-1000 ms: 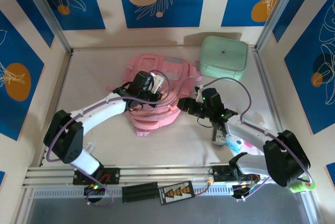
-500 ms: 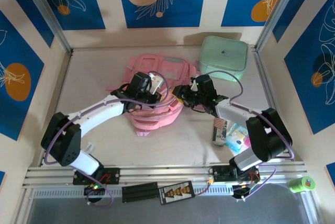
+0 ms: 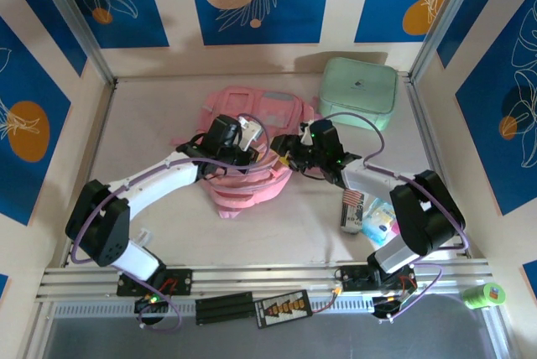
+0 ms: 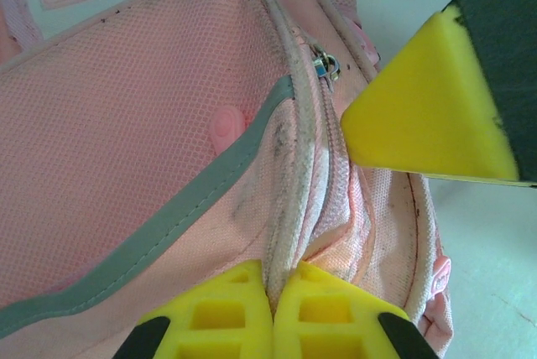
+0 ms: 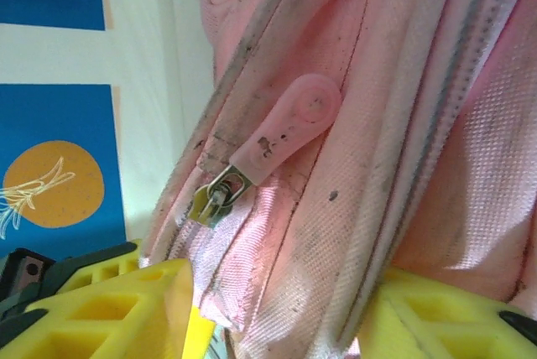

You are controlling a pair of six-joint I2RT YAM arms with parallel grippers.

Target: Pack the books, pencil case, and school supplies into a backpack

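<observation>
Can't really see inside the backpack (image 3: pixel 256 106) from anywhere. In the top view both arms sit right over its middle, and the wrist cams are jammed up against pink fabric, so what's in it is anyone's guess. The left claw (image 4: pixel 273 313) has its yellow tips together, pinched on the fabric edge right beside the zip, with the metal zip slider (image 4: pixel 325 64) a bit beyond the tips. The right claw (image 5: pixel 281 313) is trickier. Its jaws stand apart with a thick fold of backpack between them, touching both sides, but I can't tell if it's actually squeezing. A pink pull tab (image 5: pixel 289 128) hangs just above that gap, toward the left-hand side of the view. One of the right claw's fingers (image 4: pixel 428 116) pokes in near the slider, and whether they touch is hard to make out. Compared with a second ago, the right arm has swung in. Its claw was off the backpack's near right edge and is now up against its right side, close to the left claw. The elbow has pulled back too, so the green tape roll (image 3: pixel 485 295) is uncovered. The left claw has barely budged. The mint-green box (image 3: pixel 358 93) sits shut on the bench (image 3: pixel 151 124), well beyond the right claw, contents hidden.
</observation>
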